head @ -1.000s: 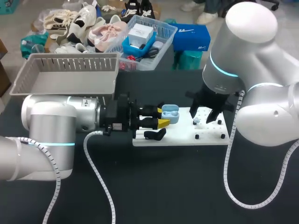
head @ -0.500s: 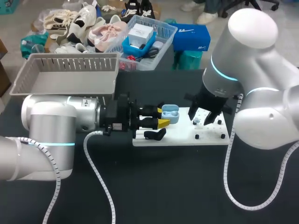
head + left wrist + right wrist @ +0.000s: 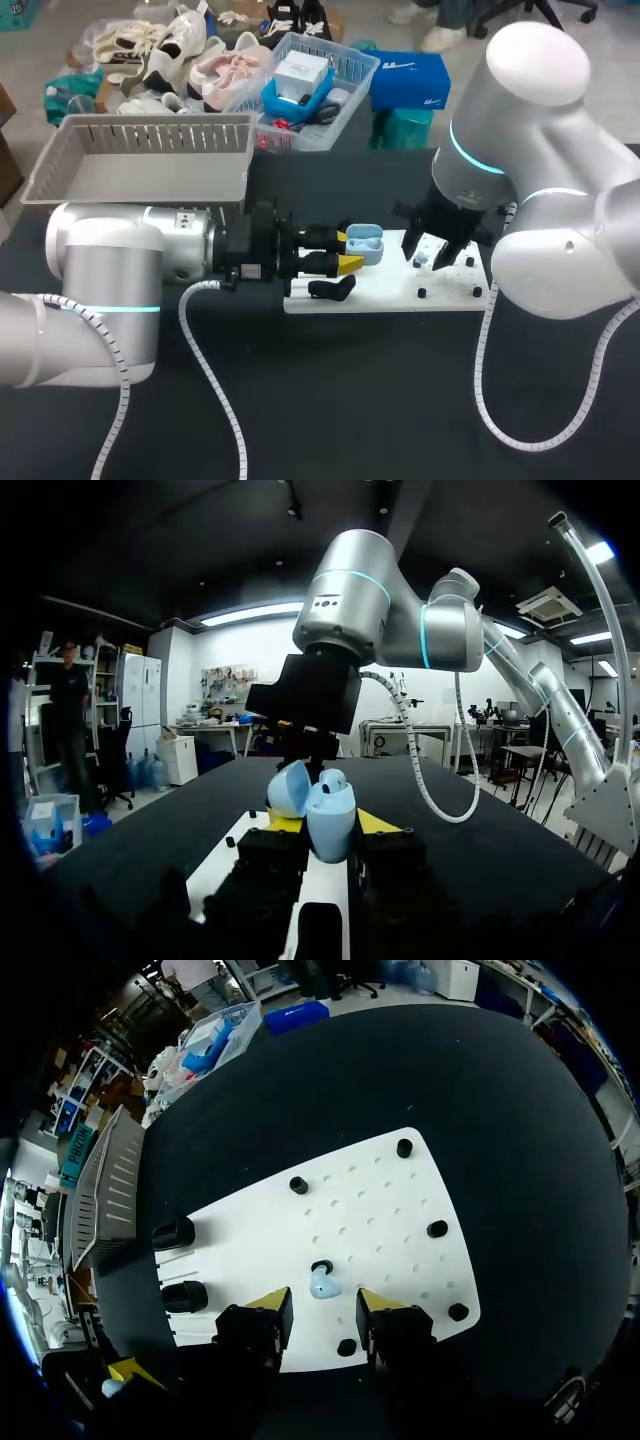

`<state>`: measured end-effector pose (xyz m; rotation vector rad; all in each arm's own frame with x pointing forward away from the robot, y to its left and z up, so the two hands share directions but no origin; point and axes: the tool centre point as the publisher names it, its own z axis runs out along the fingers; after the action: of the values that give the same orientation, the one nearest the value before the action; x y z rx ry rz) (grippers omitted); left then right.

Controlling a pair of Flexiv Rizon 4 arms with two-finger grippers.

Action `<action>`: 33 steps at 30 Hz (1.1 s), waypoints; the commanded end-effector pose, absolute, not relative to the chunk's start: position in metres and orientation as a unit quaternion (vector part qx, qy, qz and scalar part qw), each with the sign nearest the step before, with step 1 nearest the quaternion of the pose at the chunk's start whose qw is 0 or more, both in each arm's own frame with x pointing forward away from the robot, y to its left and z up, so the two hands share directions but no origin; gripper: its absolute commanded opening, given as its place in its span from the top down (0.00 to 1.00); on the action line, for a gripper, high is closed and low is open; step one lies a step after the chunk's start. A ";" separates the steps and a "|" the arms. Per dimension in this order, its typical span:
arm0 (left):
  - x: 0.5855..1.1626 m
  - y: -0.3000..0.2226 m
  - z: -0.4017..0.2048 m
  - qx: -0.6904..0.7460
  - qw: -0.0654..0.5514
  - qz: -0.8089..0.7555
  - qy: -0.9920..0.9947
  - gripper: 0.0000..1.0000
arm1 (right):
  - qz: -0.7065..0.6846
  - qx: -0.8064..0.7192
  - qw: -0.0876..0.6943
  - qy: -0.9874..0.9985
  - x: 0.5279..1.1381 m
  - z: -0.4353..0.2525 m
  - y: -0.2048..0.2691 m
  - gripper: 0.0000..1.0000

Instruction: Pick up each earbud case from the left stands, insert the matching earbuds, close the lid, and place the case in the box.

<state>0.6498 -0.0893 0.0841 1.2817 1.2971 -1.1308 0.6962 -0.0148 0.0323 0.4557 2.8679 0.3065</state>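
My left gripper is shut on a light blue earbud case, held over the left end of the white pegboard with its lid open. In the left wrist view the case stands upright between the yellow fingertips. My right gripper hangs open just above the board, its fingers straddling a small light blue earbud that lies beside a black peg. In the head view the right gripper points down at the board's middle.
A black stand sits on the board's left end below the case; both stands show in the right wrist view. Several black pegs dot the board. A grey slotted box stands at the back left.
The right gripper's fingers have narrowed a little around the earbud, and the right arm has shifted slightly to the left. The left arm and the case have not moved.
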 end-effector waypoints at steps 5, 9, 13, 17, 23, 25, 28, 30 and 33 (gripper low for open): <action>0.648 -0.090 0.084 0.523 0.480 -0.461 0.533 1.00 | 0.105 0.154 0.110 0.976 0.699 0.029 -0.014 0.63; 0.648 -0.090 0.084 0.523 0.480 -0.461 0.533 1.00 | 0.105 0.154 0.108 0.977 0.699 0.028 -0.014 0.64; 0.648 -0.090 0.084 0.523 0.480 -0.461 0.533 1.00 | 0.105 0.154 0.107 0.977 0.699 0.027 -0.014 0.65; 0.648 -0.090 0.084 0.523 0.480 -0.461 0.533 1.00 | 0.105 0.154 0.107 0.977 0.699 0.027 -0.014 0.67; 0.648 -0.090 0.084 0.523 0.480 -0.461 0.533 1.00 | 0.104 0.155 0.107 0.977 0.700 0.026 -0.014 0.67; 0.648 -0.090 0.084 0.523 0.480 -0.461 0.533 1.00 | 0.104 0.156 0.107 0.976 0.700 0.026 -0.014 0.67; 0.648 -0.090 0.084 0.523 0.480 -0.461 0.533 1.00 | 0.104 0.156 0.107 0.976 0.700 0.026 -0.014 0.67; 0.648 -0.090 0.084 0.523 0.480 -0.461 0.533 1.00 | 0.104 0.156 0.107 0.976 0.701 0.026 -0.014 0.67; 0.648 -0.090 0.084 0.523 0.480 -0.461 0.533 1.00 | 0.104 0.155 0.106 0.977 0.701 0.025 -0.014 0.66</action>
<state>0.6497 -0.0893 0.0841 1.2816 1.2971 -1.1307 0.6996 -0.0145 0.0265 0.4571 2.8755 0.3072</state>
